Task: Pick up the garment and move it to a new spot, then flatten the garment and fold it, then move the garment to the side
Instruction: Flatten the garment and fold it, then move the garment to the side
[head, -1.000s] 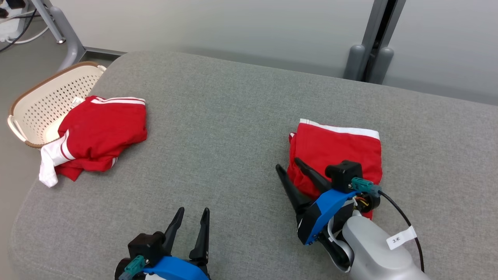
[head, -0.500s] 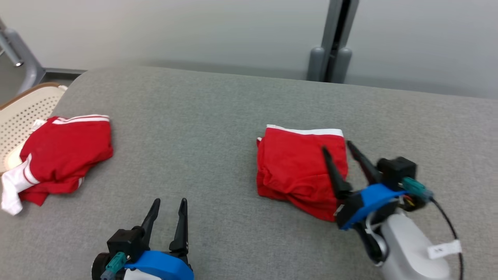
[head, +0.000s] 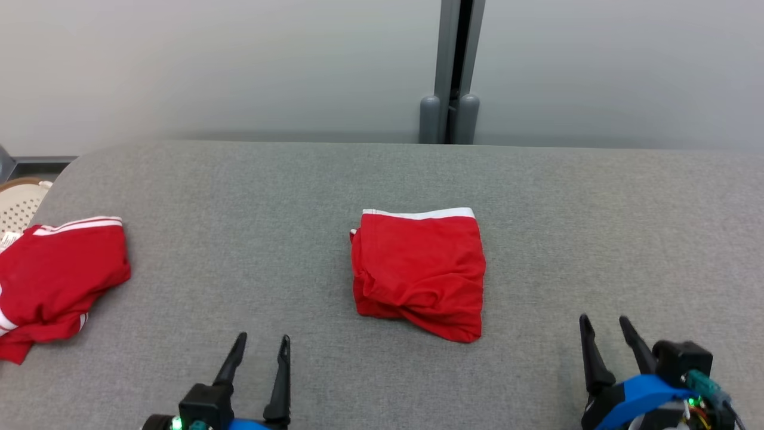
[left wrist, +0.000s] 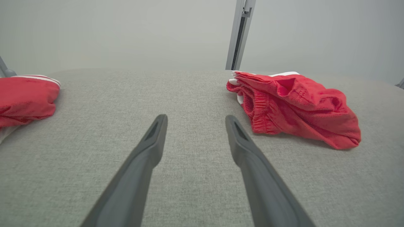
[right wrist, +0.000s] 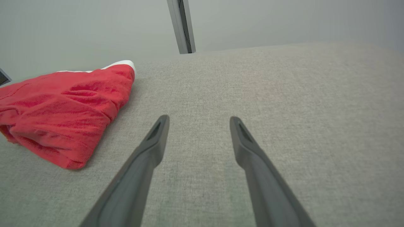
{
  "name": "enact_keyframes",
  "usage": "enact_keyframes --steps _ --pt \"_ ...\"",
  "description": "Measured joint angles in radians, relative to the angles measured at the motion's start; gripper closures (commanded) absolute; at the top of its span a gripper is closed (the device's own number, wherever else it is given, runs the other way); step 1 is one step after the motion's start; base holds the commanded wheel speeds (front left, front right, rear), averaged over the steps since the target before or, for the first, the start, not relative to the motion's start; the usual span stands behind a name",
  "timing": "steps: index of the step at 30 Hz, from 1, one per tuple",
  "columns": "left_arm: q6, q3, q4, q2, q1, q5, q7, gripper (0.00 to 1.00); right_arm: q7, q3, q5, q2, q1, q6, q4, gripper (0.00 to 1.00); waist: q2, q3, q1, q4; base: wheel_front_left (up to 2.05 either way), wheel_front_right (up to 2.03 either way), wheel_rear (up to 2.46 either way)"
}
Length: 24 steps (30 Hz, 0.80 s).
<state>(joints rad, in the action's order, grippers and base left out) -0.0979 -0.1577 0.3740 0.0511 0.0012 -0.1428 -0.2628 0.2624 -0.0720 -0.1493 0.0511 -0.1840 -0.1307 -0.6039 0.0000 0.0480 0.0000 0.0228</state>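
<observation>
Now we see the folded red garment (head: 418, 272) lying midway across the grey cushion (head: 239, 197), well clear of both arms. Our left gripper (head: 263, 337) and right gripper (head: 603, 319) both have fingers spread apart, empty.

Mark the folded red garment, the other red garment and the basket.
folded red garment (head: 418, 272), head view, centre of the red fabric.
other red garment (head: 59, 269), head view, middle of its red body.
basket (head: 21, 206), head view, perforated wall.
</observation>
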Motion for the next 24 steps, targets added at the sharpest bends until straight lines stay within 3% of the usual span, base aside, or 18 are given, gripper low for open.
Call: enact_keyframes --steps 15,24 --pt "-0.001 -0.056 0.002 -0.001 0.012 0.021 0.000 0.00 0.000 0.051 -0.048 0.000 0.033 0.000 -0.034 0.00 0.0000 -0.009 -0.0001 -0.007 0.00 0.00 0.00" --pt "-0.009 -0.069 0.009 0.000 -0.002 0.016 0.000 0.00 0.000 0.172 -0.155 0.000 -0.136 0.000 -0.103 0.00 0.0000 0.031 -0.0001 0.034 0.00 0.00 0.00"
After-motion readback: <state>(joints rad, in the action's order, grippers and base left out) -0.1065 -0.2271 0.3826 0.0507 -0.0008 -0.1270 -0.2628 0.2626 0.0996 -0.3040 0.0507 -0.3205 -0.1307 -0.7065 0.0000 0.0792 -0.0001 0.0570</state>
